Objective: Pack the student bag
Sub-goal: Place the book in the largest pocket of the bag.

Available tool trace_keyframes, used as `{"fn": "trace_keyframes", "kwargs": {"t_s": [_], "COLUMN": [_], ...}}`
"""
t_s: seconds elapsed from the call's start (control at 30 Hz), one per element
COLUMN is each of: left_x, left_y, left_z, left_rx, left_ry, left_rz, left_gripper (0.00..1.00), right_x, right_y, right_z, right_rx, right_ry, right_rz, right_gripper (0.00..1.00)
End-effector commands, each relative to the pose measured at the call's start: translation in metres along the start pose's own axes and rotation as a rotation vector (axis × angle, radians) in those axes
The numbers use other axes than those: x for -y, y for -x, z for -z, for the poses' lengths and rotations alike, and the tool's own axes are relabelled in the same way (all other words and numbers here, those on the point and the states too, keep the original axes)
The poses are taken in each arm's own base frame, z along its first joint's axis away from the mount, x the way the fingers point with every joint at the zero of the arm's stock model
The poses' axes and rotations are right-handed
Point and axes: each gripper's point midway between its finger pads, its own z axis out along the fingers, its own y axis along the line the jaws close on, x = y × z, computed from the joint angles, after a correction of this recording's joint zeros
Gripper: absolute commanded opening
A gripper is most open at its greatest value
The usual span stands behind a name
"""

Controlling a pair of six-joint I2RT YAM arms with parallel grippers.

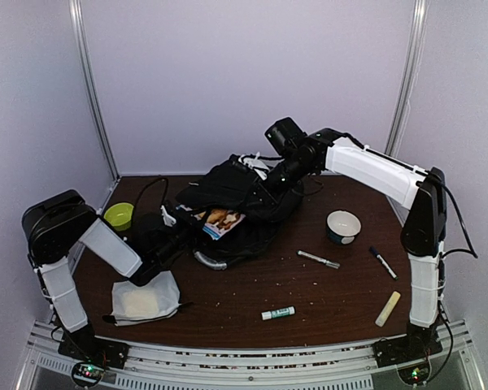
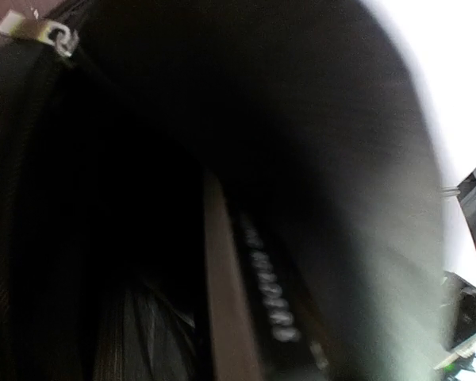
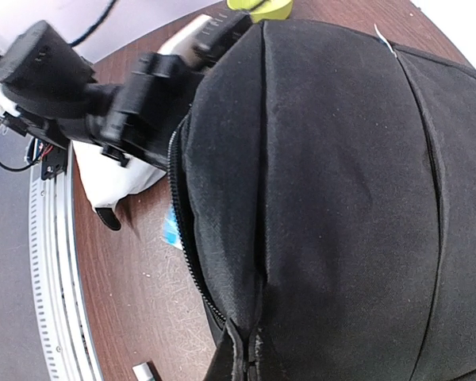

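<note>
The student bag [image 1: 228, 193] lies slumped mid-table, soft and floppy, probably light; the rim beside the zip looks like the surest hold. The right gripper [image 1: 270, 188] is closed, pinching the upper rim of the bag's mouth. The left gripper [image 1: 172, 242] is closed at the near-left rim; whether it grips cloth cannot be told. A book [image 1: 222, 221] shows in the mouth.

The student bag [image 1: 244, 195] on the table [image 1: 309, 296] shows a colourful book [image 1: 222, 221] at its opening.
</note>
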Motion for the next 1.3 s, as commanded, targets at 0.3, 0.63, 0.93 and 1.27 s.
{"fn": "trace_keyframes", "kwargs": {"t_s": [0.3, 0.63, 0.93, 1.27], "left_x": [0.016, -0.028, -0.033, -0.034], "left_y": [0.005, -0.013, -0.018, -0.023], "left_z": [-0.041, -0.071, -0.059, 0.0], "left_rx": [0.13, 0.053, 0.009, -0.072], "left_ry": [-0.14, 0.012, 0.113, 0.212], "left_rz": [0.016, 0.047, 0.023, -0.038], "left_gripper": [0.0, 0.08, 0.46, 0.56], "right_x": [-0.047, -0.06, -0.046, -0.009], "right_y": [0.044, 0.034, 0.011, -0.014], "right_z": [0.022, 0.019, 0.009, 0.007], "right_rx": [0.105, 0.068, 0.008, -0.055], "right_ry": [0.094, 0.15, 0.12, 0.009], "right_rz": [0.13, 0.18, 0.163, 0.132], "right_gripper": [0.0, 0.0, 0.0, 0.0]}}
